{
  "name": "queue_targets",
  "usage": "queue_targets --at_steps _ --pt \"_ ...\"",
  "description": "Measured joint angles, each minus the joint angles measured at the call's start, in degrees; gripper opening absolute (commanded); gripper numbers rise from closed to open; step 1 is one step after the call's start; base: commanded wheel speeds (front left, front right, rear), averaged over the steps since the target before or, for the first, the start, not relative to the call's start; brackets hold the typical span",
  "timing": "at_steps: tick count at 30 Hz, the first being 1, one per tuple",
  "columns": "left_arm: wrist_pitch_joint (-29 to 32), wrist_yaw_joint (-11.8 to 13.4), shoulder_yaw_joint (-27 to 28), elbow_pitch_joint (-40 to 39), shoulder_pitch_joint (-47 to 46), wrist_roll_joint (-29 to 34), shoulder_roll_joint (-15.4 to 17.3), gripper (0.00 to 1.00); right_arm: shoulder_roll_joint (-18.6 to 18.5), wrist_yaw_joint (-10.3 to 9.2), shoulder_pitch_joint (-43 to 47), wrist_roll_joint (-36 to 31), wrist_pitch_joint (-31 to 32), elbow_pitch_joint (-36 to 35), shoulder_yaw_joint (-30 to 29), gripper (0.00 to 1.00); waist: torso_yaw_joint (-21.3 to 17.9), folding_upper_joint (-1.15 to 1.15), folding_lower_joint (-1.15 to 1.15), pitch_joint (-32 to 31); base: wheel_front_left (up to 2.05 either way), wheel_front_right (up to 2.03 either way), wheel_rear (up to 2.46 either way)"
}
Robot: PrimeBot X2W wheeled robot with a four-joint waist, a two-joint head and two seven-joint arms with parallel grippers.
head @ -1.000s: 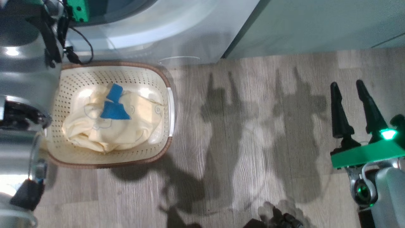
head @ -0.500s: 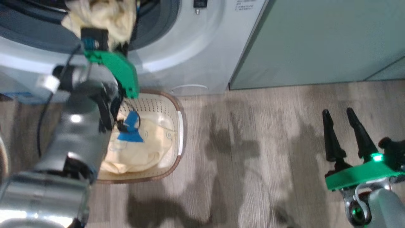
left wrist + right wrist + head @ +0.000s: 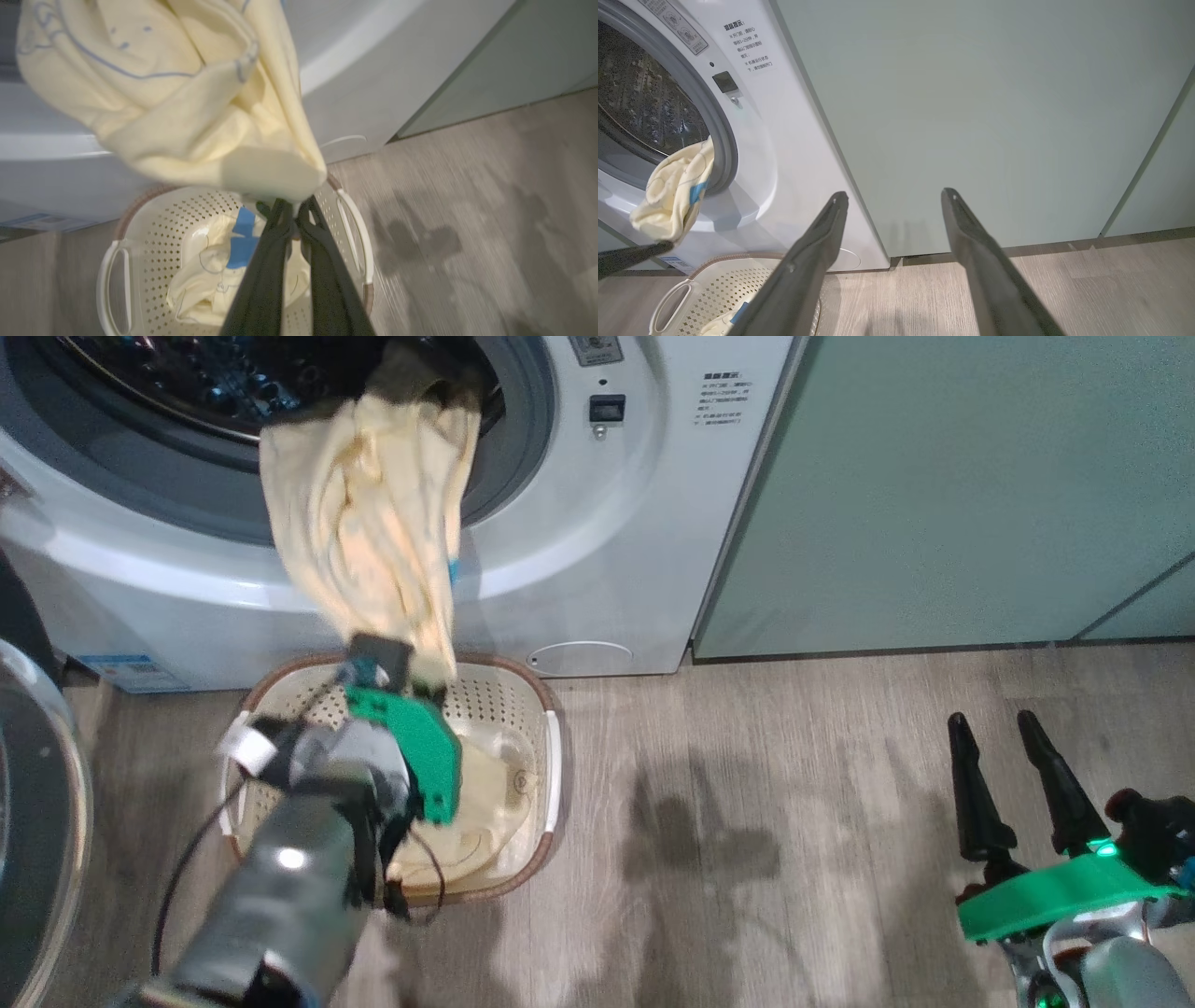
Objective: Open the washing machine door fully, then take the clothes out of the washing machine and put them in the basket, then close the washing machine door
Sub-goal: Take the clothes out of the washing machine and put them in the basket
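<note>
Clothes (image 3: 364,523) pinched in left fingers (image 3: 266,280) above basket (image 3: 154,233), right fingers (image 3: 971,793) wide apart before green cabinet (image 3: 934,495)

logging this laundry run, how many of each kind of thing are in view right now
clothes: 2 (held garment, loose garment)
basket: 1
washing machine: 1
grippers: 2 (left gripper shut on the held garment, right gripper open)
total: 6

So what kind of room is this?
Probably a laundry corner at home. There's a white washing machine with its drum open, a basket of clothes on the wood-look floor, and green cabinet panels beside it.
</note>
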Motion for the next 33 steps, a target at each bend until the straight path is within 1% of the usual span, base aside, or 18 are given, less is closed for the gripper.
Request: queue_targets --at_steps 4,9,19,23,28,29,31,32,33 --pt "3.2 0.0 -3.3 -1.5 4.2 -1.5 -0.2 0.00 -0.1 0.00 0.0 0.0 0.0 -0.2 0.0 1.00 0.4 0.00 0.01 0.2 0.00 0.00 0.00" --pt "7.0 0.0 -5.4 -1.5 6.5 -2.9 0.1 0.00 -0.4 0.00 -0.2 0.1 0.0 -0.6 0.1 1.00 0.5 0.00 0.01 1.6 0.00 0.00 0.00" --pt "11.4 0.0 -5.2 2.9 5.6 -4.0 2.0 0.00 -0.6 0.00 -2.8 0.1 0.0 -1.5 0.3 1.00 -0.6 0.00 0.02 6.2 0.00 0.00 0.00" --pt "11.4 0.0 -5.0 4.3 5.5 -5.1 2.7 0.00 -0.7 0.00 -3.9 0.1 0.0 -1.7 0.3 1.00 -1.4 0.00 0.01 8.6 0.00 0.00 0.00" --pt "9.1 1.2 -4.5 5.3 3.3 -5.6 3.8 0.00 -0.7 0.00 -5.3 0.1 0.0 -2.1 0.3 1.00 -2.5 0.00 0.02 11.5 0.00 0.00 0.00" --pt "8.3 1.5 -4.3 5.3 2.8 -5.9 4.0 0.14 -0.7 0.00 -5.5 0.1 0.0 -2.1 0.3 1.00 -2.7 0.00 0.02 11.8 0.00 0.00 0.00" --pt "7.4 1.6 -4.1 5.4 1.9 -6.0 4.3 0.33 -0.6 0.00 -5.9 0.1 0.0 -2.1 0.3 1.00 -2.9 0.00 0.02 12.1 0.00 0.00 0.00" --pt "7.4 1.6 -4.1 5.4 1.7 -6.0 4.3 0.33 -0.6 0.00 -6.0 0.1 0.0 -2.1 0.3 1.00 -3.0 0.00 0.02 12.2 0.00 0.00 0.00" --pt "6.8 1.6 -3.9 5.5 1.6 -6.0 4.3 0.47 -0.6 0.00 -6.0 0.1 0.0 -2.0 0.3 1.00 -3.0 0.00 0.02 12.1 0.00 0.00 0.00"
